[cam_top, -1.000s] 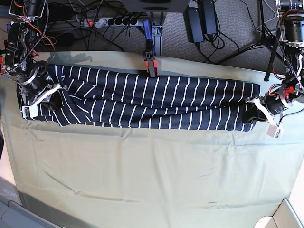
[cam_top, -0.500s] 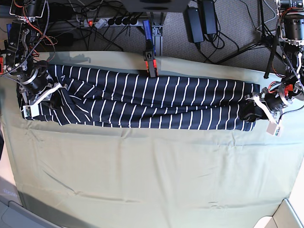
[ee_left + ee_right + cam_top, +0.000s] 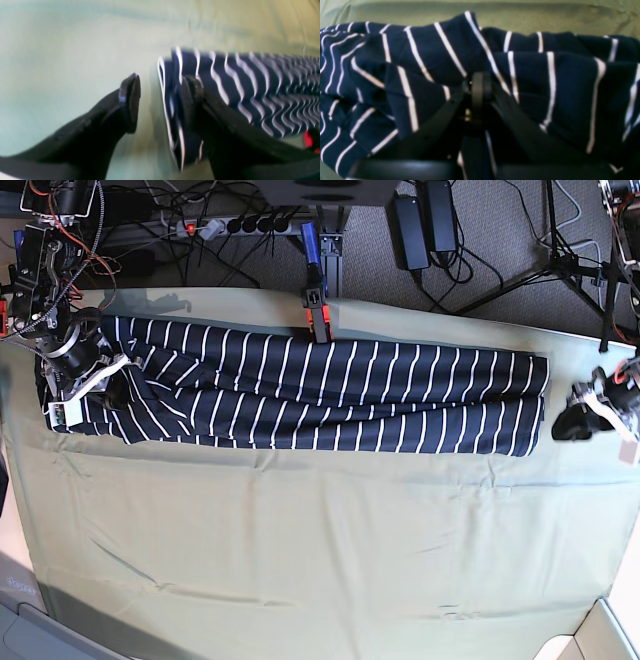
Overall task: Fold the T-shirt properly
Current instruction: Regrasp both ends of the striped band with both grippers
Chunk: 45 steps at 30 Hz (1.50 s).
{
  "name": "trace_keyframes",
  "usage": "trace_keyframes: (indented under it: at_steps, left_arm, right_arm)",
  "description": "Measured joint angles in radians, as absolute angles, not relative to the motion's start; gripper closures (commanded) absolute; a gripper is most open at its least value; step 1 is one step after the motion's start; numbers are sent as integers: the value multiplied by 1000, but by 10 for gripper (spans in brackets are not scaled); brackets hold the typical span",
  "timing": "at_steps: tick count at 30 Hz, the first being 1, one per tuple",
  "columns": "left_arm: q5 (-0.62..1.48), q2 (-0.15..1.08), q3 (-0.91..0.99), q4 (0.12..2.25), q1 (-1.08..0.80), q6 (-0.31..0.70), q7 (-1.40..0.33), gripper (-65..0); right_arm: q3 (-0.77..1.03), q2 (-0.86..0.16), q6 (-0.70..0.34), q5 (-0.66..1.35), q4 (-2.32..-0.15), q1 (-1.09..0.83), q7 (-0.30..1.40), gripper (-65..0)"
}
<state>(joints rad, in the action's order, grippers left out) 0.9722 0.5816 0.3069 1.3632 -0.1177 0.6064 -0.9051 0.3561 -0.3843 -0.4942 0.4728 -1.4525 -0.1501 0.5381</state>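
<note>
- Left wrist: left gripper (image 3: pixel 160 100) partly open beside the T-shirt (image 3: pixel 250 92) hem, gripping nothing; limp layers sag.
- Right wrist: right gripper (image 3: pixel 478 87) pinched together amid bunched T-shirt (image 3: pixel 420 75); whether cloth is caught, unclear.
- Base: T-shirt (image 3: pixel 320 395) a long band across the green table cloth (image 3: pixel 320 550); probably light, slippery, best held at corners.

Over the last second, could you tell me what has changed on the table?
The left gripper opened, let go of the T-shirt hem and drew back off its end onto the table cloth. The right gripper stayed shut on the T-shirt at the other end, and the shirt lay unmoved.
</note>
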Motion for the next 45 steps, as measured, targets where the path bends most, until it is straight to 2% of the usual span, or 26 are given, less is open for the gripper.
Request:
trace_keyframes:
  at_steps: [3, 13, 27, 45]
  left_arm:
    - [971, 579, 306, 1357, -155, 606, -885, -393]
    - [1085, 578, 306, 1306, -152, 606, -889, -394]
    - [1176, 515, 309, 1236, -147, 616, -899, -394]
    - [1189, 462, 312, 1236, -146, 622, -889, -393]
  right_arm:
    - [356, -385, -494, 476, -1452, -150, 538, 0]
    - [356, -385, -494, 482, -1452, -150, 538, 0]
    - [356, -385, -494, 485, -1452, -150, 538, 0]
    - [356, -385, -494, 485, -1452, -150, 539, 0]
